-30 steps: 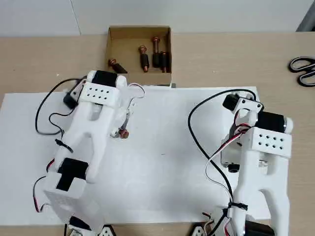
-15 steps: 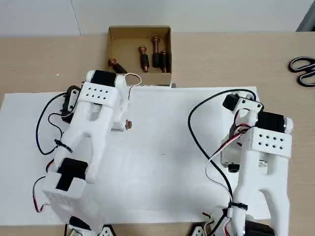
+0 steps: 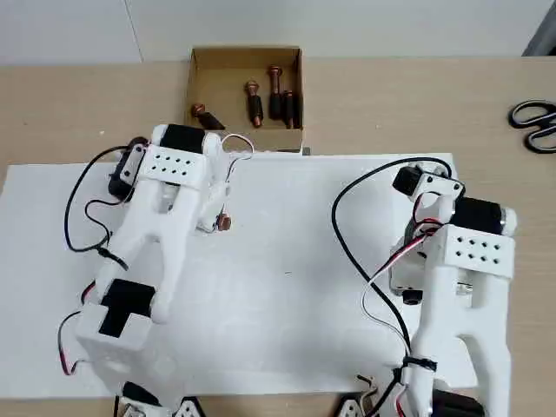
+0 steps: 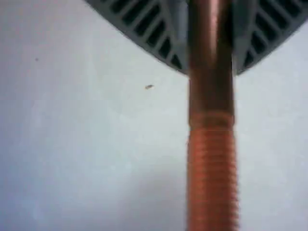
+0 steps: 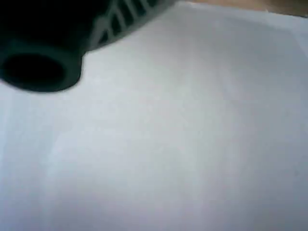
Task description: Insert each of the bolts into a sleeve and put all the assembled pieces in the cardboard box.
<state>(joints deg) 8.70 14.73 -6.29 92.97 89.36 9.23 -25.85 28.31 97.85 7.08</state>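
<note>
A copper bolt (image 4: 211, 159) is clamped in my left gripper (image 4: 210, 57), its threaded shaft sticking out past the grey jaws over the white sheet. In the high view the bolt's head (image 3: 224, 223) shows beside the left gripper (image 3: 213, 221), a little below the cardboard box (image 3: 201, 65). Several bolts fitted in dark sleeves (image 3: 254, 102) lie inside the box. In the right wrist view a black sleeve (image 5: 41, 67) sits in my right gripper, its open end facing the camera, next to a ribbed grey finger (image 5: 120, 19). The right arm (image 3: 469, 252) stands at the right of the sheet.
A white sheet (image 3: 295, 287) covers the middle of the wooden table. Black scissors (image 3: 534, 124) lie at the far right edge. Black cables loop beside both arms.
My left gripper has turned at the wrist and moved slightly toward the box with the bolt in it. The right arm has not moved.
</note>
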